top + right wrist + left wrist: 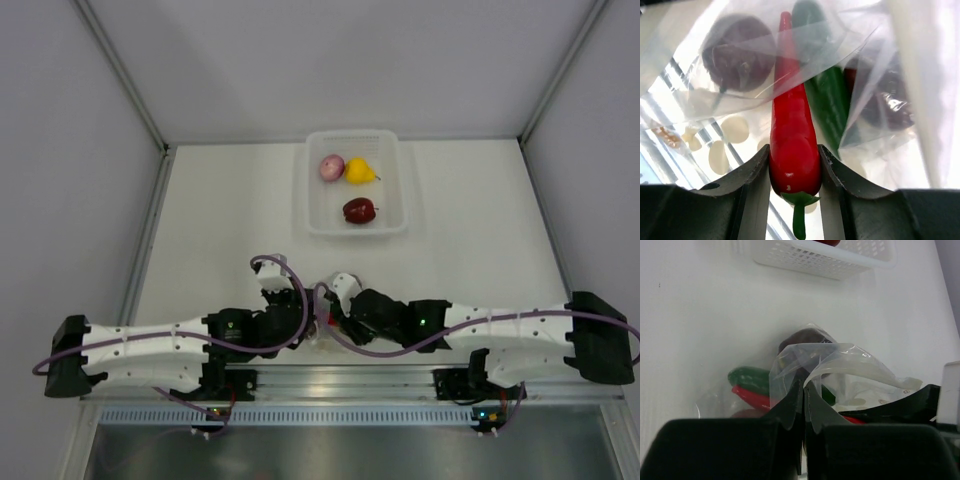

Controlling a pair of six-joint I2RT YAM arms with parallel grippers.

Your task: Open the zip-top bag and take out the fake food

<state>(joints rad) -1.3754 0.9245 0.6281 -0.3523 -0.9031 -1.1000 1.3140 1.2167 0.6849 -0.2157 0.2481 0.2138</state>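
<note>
Zip-top bag (840, 360) lies between both grippers, mouth open; left gripper (804, 395) pinched tight on its film; right gripper (794, 155) clamped on red chili (790, 115) inside; extraction step, seemingly; next, draw chili straight out while left holds, toward basket (400, 185).

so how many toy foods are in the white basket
3 in the basket: a pink onion far left, a yellow pear beside it, a dark red apple at the near side. Nothing seems hidden there.
</note>
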